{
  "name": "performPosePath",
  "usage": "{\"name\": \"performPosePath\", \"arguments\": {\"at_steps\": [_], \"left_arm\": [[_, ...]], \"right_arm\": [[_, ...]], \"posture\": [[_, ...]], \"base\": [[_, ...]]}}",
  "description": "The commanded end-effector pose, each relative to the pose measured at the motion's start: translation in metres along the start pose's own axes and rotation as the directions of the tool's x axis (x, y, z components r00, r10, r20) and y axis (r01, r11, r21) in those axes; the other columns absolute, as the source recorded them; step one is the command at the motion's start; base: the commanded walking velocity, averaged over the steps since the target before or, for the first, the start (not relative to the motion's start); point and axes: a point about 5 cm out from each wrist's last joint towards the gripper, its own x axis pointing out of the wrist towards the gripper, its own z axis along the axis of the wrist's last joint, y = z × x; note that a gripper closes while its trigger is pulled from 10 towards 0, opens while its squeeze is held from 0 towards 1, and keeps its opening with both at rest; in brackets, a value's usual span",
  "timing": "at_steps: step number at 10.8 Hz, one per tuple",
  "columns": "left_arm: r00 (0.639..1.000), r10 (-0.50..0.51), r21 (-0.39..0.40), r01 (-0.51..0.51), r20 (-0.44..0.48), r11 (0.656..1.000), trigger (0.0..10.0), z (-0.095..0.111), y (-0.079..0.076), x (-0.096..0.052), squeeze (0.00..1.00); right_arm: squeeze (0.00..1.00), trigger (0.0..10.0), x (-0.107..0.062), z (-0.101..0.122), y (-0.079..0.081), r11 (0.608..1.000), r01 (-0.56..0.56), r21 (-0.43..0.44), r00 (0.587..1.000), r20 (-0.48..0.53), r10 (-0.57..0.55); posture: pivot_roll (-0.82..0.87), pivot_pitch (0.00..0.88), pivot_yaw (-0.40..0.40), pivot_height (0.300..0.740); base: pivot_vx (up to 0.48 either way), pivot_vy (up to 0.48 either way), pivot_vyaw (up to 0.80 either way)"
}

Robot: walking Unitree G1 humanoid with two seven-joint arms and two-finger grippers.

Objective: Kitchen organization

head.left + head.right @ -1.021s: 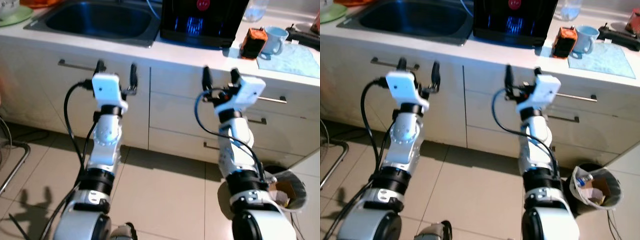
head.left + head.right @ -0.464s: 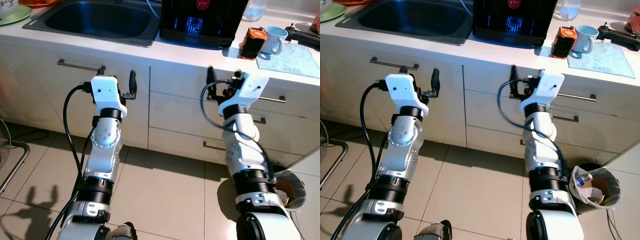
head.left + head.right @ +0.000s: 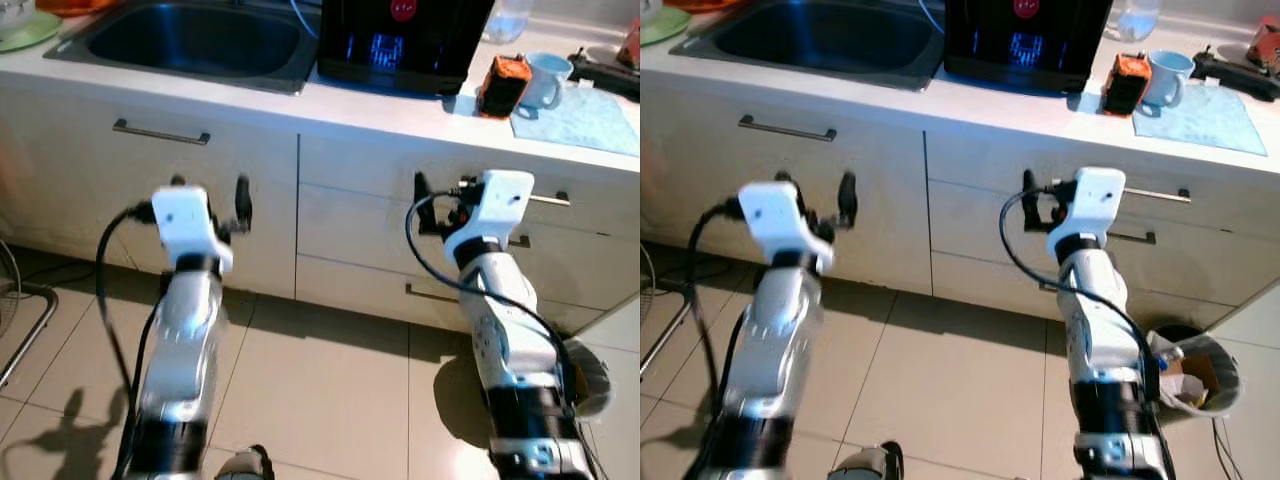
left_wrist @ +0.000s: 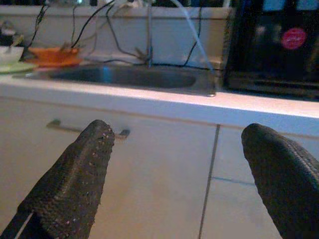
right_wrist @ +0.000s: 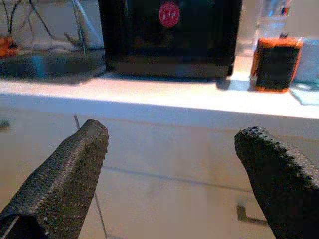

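The orange container [image 3: 1120,85] and white mug [image 3: 1168,75] stand together near the counter's [image 3: 970,105] right end, at the blue mat's [image 3: 1200,115] edge, right of the black appliance [image 3: 1025,40]. Both grippers hang below, facing the cabinet fronts: right gripper [image 5: 172,164] and left gripper [image 4: 179,164], jaws wide and empty. A good reach probably means raising the right arm squarely above the counter edge first. The appliance's round red badge [image 5: 169,14] carries writing too blurred to read.

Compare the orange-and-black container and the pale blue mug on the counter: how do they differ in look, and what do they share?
The orange-and-black container is boxy and dark with orange trim; the pale blue mug is round and light all over. The mug has a side handle; no handle can be made out on the container. The mug stands at the edge of a light blue cloth, the container beside it on the bare counter. Both stand upright, side by side, right of the black appliance.
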Motion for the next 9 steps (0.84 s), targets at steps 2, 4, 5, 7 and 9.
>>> {"name": "performPosePath", "arguments": {"at_steps": [2, 4, 5, 7, 9], "left_arm": [[0.997, -0.083, 0.012, 0.083, 0.009, 0.996, 10.0, 0.004, -0.008, -0.015, 0.00], [0.996, -0.089, 0.017, 0.089, 0.000, 0.996, 10.0, 0.003, -0.006, -0.024, 0.00], [0.996, -0.084, 0.022, 0.084, -0.002, 0.996, 10.0, 0.004, -0.006, -0.024, 0.00], [0.996, -0.085, 0.035, 0.086, -0.023, 0.996, 10.0, 0.000, -0.005, -0.029, 0.00], [0.994, -0.088, 0.083, 0.093, -0.062, 0.992, 10.0, -0.012, 0.003, -0.037, 0.00]], "right_arm": [[0.00, 10.0, -0.012, 0.001, 0.000, 1.000, -0.008, -0.024, 1.000, 0.015, 0.008], [0.00, 10.0, -0.017, -0.001, 0.000, 1.000, -0.020, -0.001, 1.000, -0.001, 0.020], [0.00, 10.0, -0.017, -0.002, 0.000, 1.000, -0.026, -0.006, 1.000, -0.006, 0.026], [0.00, 10.0, -0.021, -0.004, 0.002, 0.999, -0.036, 0.001, 0.999, -0.017, 0.036], [0.00, 10.0, -0.024, -0.013, -0.001, 0.998, -0.057, -0.027, 0.998, -0.041, 0.056]], "posture": [[0.00, 0.056, -0.015, 0.740], [0.00, 0.064, -0.022, 0.740], [0.00, 0.068, -0.026, 0.740], [0.00, 0.076, -0.029, 0.740], [0.00, 0.082, -0.038, 0.740]], "base": [[0.000, 0.000, 0.00], [0.000, 0.000, 0.00], [0.000, 0.000, 0.00], [0.000, 0.000, 0.00], [0.000, 0.000, 0.00]]}}
